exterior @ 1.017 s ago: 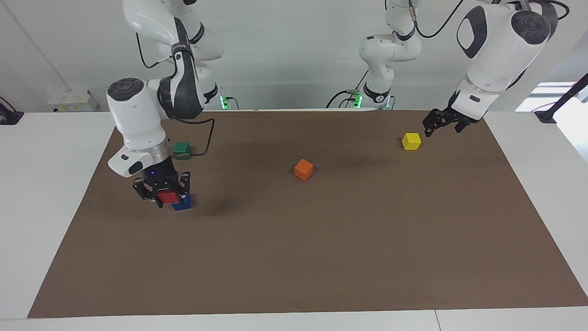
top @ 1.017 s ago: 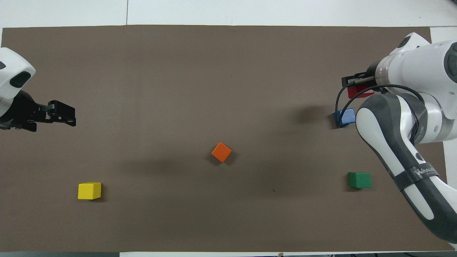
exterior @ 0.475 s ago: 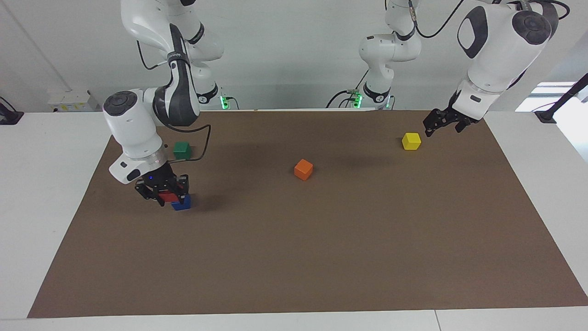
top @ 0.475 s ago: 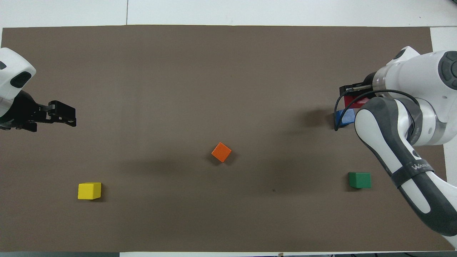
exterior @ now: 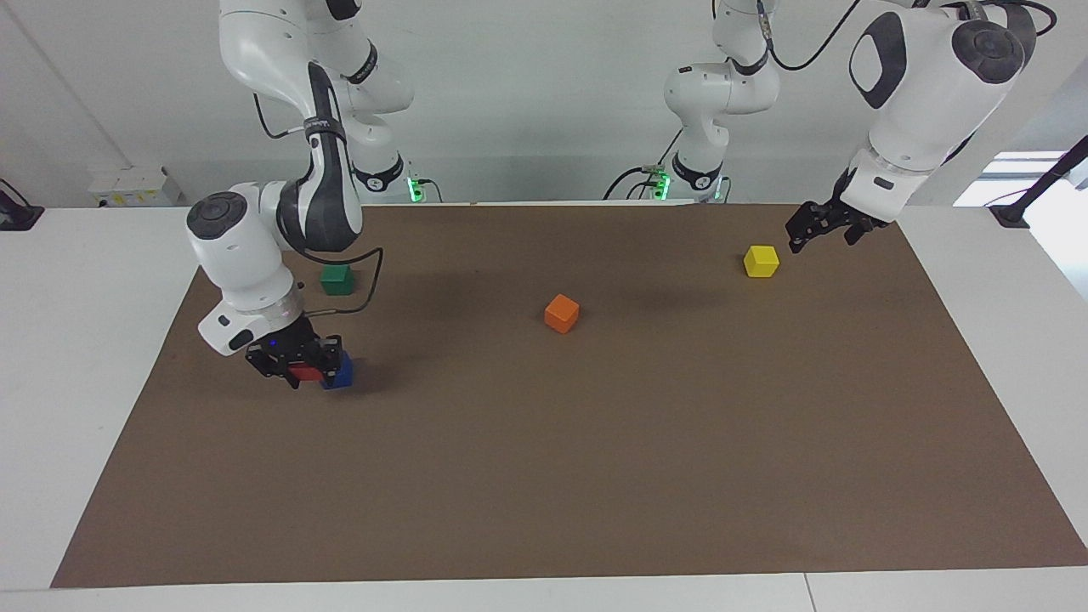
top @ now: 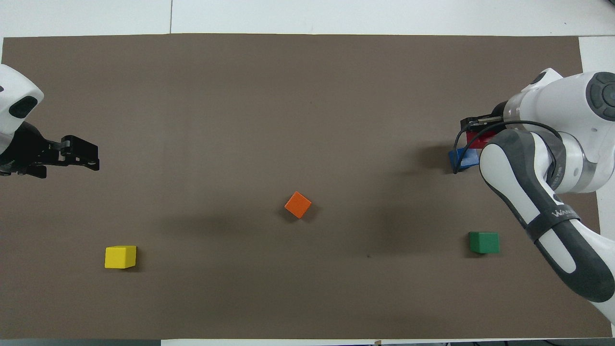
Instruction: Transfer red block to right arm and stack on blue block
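While right arm [top: 543, 192] grips red block [exterior: 306, 371], forearm band lettering partly readable

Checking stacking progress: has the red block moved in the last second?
Yes. The red block, in the right end effector, has dropped lower against the blue block.

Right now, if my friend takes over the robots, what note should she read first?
Right gripper: shut on the small glossy red cube, low over the small dark blue cube at the right arm's end of the brown mat.
Left gripper: open, holding nothing, waiting above the mat near the yellow cube.
Done: the handover; the red cube is with the right arm.
Left: settle the red cube squarely on the blue cube, let go, lift away. Whether the cubes touch yet is unclear.
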Robot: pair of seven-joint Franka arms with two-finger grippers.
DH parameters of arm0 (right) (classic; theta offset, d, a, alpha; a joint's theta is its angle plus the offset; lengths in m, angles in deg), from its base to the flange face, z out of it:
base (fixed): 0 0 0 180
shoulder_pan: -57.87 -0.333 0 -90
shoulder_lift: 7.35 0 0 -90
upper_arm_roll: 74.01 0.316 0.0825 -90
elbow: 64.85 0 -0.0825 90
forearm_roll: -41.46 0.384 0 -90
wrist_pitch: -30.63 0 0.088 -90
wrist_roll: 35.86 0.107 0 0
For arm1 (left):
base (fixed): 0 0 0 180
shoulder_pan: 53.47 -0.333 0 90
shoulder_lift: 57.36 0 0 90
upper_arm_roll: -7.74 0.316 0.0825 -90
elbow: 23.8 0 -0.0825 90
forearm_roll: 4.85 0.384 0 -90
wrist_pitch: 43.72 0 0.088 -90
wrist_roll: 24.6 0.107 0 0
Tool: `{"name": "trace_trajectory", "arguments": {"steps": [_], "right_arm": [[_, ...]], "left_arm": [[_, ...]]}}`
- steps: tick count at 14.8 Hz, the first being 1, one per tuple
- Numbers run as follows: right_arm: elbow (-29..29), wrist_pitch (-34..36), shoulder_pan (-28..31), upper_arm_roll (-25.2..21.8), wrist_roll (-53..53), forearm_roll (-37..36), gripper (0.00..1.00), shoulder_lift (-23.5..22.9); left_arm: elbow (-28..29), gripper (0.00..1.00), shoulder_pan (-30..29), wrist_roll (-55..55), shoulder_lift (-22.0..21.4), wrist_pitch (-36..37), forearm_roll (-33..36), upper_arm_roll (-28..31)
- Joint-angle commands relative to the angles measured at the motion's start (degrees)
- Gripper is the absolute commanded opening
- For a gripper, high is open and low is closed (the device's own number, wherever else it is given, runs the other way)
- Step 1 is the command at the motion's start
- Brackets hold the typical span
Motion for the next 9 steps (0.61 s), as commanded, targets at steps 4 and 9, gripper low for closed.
{"name": "trace_trajectory", "arguments": {"steps": [4,9], "right_arm": [[2.7,-1.3,0.7,0.4,-1.7,1.3,0.0,0.9],[4.0,-1.9,0.5,0.5,-1.7,1.3,0.0,1.1]], "left_arm": [[0.4,1.0,-0.2,-0.1,-0.6,0.9,0.2,0.4],[0.4,1.0,-0.2,-0.1,-0.6,0.9,0.2,0.3]]}}
